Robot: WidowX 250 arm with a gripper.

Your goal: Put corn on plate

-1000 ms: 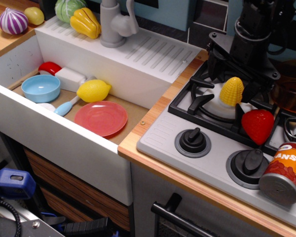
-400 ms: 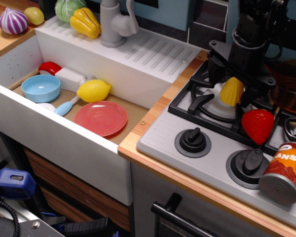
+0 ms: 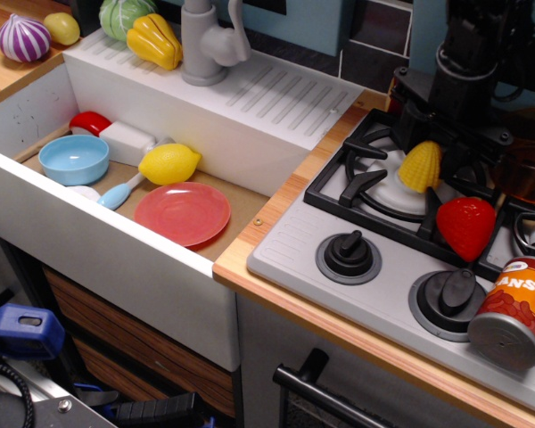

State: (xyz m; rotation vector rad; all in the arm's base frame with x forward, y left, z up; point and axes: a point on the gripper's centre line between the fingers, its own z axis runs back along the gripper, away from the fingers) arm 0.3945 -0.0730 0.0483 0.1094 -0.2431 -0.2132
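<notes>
The yellow bumpy corn [image 3: 420, 166] is tilted over the back left burner of the toy stove [image 3: 383, 192]. My black gripper [image 3: 432, 159] comes down from the upper right, right over the corn. Its dark fingers stand close on both sides of the corn and seem to be pressed on it. The fingertips are hard to make out against the black grate. The salmon-pink plate [image 3: 183, 213] lies flat and bare in the sink basin [image 3: 36, 116], far to the left of the gripper.
A smooth lemon [image 3: 169, 163], a blue bowl [image 3: 74, 159] and a blue spoon [image 3: 118, 192] lie in the sink beside the plate. A red strawberry [image 3: 466, 226] sits right of the corn and a can [image 3: 515, 312] at the front right. The faucet [image 3: 205, 40], a yellow pepper [image 3: 155, 40] and an onion [image 3: 23, 37] stand behind the sink.
The gripper has shifted a little to the right and its fingers have drawn in around the corn. The corn has tipped from upright to leaning.
</notes>
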